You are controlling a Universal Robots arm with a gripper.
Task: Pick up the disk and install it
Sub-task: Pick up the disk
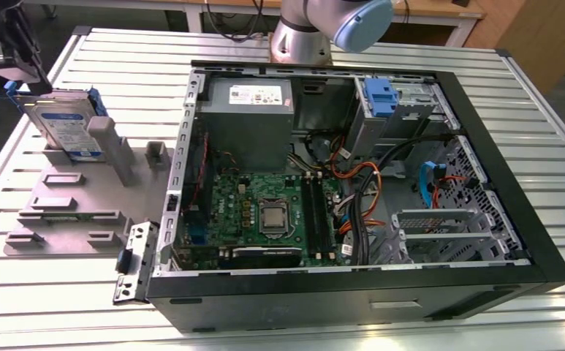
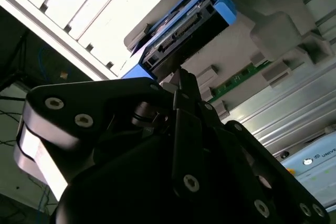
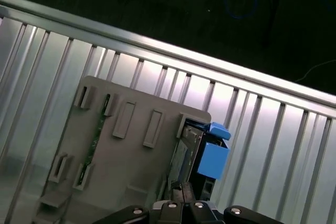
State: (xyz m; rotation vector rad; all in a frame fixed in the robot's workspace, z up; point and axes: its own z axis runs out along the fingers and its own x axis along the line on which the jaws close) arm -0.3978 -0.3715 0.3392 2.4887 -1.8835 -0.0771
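even bright light; glare on table slats (image 2: pixel 73 9).

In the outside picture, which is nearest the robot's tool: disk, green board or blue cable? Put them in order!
1. Disk, right by the tool, at the exterior view's left.
2. Green board, inside the open computer, middle.
3. Blue cable, toward the exterior view's right.
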